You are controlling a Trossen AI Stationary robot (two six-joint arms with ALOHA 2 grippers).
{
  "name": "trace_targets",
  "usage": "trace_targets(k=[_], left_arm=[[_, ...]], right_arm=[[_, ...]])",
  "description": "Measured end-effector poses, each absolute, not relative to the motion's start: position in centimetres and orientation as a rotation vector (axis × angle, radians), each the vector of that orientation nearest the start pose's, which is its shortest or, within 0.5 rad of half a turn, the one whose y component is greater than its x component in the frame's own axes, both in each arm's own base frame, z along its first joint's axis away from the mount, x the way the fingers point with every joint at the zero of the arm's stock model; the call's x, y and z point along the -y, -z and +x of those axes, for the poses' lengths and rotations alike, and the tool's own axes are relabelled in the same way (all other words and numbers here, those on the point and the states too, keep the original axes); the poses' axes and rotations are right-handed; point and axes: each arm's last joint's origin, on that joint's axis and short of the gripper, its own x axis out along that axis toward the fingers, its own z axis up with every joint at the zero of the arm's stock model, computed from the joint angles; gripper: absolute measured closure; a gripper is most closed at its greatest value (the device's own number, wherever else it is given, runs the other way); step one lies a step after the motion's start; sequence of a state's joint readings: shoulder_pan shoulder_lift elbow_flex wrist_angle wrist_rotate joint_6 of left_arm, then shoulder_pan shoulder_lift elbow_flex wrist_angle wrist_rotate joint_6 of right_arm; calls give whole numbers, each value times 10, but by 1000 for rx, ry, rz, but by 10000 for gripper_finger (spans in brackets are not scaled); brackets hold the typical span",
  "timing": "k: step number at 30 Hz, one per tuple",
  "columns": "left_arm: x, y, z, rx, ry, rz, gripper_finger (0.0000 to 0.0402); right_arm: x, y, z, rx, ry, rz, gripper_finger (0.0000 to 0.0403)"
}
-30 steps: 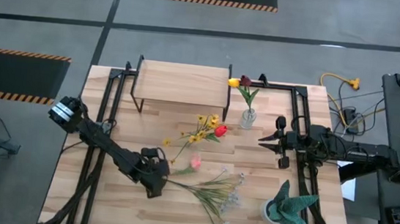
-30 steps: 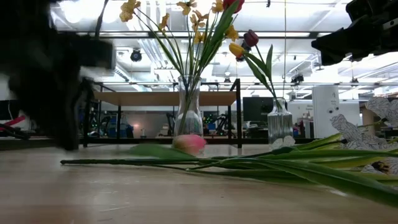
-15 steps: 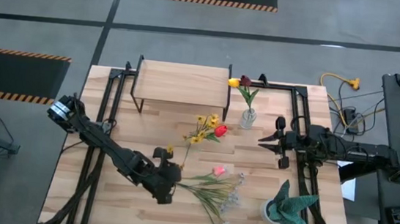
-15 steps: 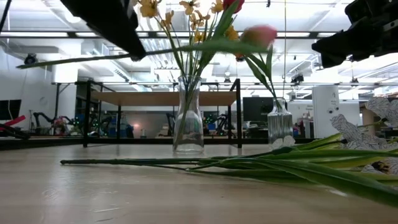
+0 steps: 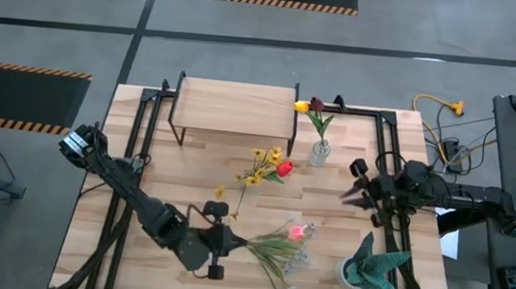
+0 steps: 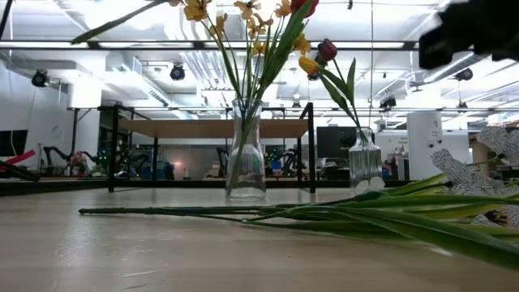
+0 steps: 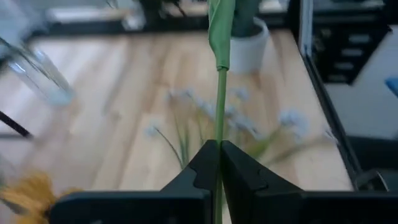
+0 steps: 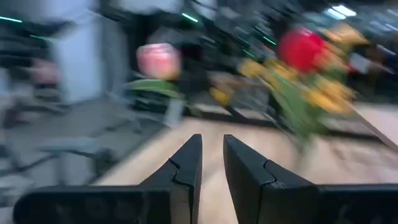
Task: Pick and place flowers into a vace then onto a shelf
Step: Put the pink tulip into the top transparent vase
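My left gripper (image 5: pixel 232 244) is near the table's front, shut on a pink flower (image 5: pixel 299 231) held in the air. Its green stem (image 6: pixel 113 23) crosses the top left of the low view. A clear vase (image 6: pixel 246 150) at the table's middle holds yellow and red flowers (image 5: pixel 266 162). A second small vase (image 5: pixel 319 152) stands farther back with a yellow and a maroon bloom. The shelf (image 5: pixel 235 104) stands at the far edge. A bundle of white-blossomed stems (image 5: pixel 278 253) lies flat on the table. My right gripper (image 5: pixel 353 179) hovers at the right, narrowly open, with nothing between its fingers. My left gripper pinches the pink flower's green stem (image 7: pixel 219 127) between its two fingers, toward the stem's lower end. The fingers come slanting from the table's left, tipped a little down, and the stem runs on forward from between them. The flower is lifted clear of the table, its blossom out toward the right.
A teal spiky potted plant (image 5: pixel 374 270) stands at the near right corner. Black metal rails (image 5: pixel 134 152) run along both sides of the tabletop. Bare wood lies between the shelf and the middle vase.
My left gripper has risen from the table and gone toward the right and near edges, tipping from steeply down to nearly level. The pink flower came up with it, lifted clear off the wood, its blossom swinging rightward. My right gripper has turned a little in place.
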State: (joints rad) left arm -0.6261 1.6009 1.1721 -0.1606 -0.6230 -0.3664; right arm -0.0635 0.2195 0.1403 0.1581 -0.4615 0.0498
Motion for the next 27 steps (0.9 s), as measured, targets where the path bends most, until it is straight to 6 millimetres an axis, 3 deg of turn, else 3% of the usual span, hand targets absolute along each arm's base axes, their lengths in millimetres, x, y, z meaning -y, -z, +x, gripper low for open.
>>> trace_targets(k=[3,7,18,27], left_arm=[[195,-274,294,-398,-158,28,402],[194,-279,296,-342,-203,47,402],[189,-302,307,-158,-247,145,402],[159,-310,326,-113,-342,181,401]], right_arm=[[-9,-213,103,164,-515,-14,339],[-9,-218,102,246,-516,-38,312],[-7,-226,109,330,-448,-44,185],[-9,-238,131,378,-469,-50,145]])
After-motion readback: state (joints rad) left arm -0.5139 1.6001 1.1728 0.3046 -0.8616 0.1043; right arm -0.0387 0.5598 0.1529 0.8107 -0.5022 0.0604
